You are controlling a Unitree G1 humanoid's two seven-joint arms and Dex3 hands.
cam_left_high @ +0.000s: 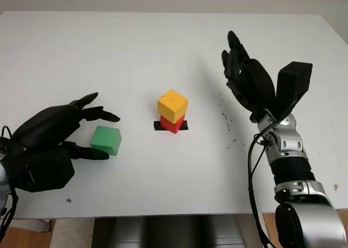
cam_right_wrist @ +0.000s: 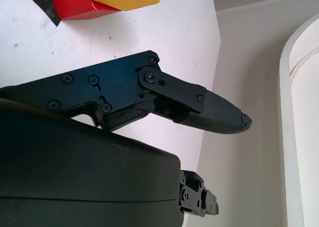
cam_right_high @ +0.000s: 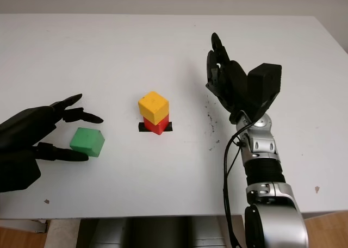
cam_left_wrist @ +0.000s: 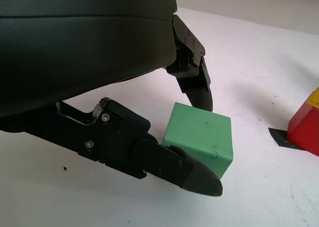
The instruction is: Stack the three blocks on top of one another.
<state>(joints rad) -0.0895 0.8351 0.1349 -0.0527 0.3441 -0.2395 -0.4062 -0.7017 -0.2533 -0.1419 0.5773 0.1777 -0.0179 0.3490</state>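
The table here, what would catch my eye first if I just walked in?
On the white table, a yellow block sits skewed atop a red block at the centre, on a black tape mark. The left robot hand is open around a green block at the left, fingers on either side. The right robot hand is raised, open, right of the stack.

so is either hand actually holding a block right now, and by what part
Nothing is held yet. The left hand is open, its fingers either side of the green block on the table. The right hand is open, raised beside the stack.
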